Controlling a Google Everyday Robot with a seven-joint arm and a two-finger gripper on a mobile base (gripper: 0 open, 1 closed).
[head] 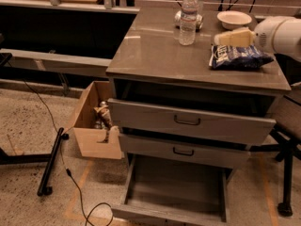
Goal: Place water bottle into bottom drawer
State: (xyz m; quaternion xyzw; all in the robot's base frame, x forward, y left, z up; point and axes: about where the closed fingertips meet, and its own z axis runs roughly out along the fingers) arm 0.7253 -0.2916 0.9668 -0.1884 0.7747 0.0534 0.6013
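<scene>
The water bottle (188, 18), clear with a white cap, stands upright at the back of the grey cabinet top (155, 55). The bottom drawer (174, 192) is pulled out, and its flat grey floor is bare. My gripper (220, 37), cream-coloured on a white arm (282, 34), reaches in from the right. It hovers over a blue chip bag (240, 56), to the right of the bottle and apart from it. It holds nothing that I can see.
A white bowl (234, 19) sits at the back right. A crushed can (178, 18) lies behind the bottle. The two upper drawers (188, 121) are partly open. A cardboard box (94, 126) stands on the floor to the left, near a cable (70, 178).
</scene>
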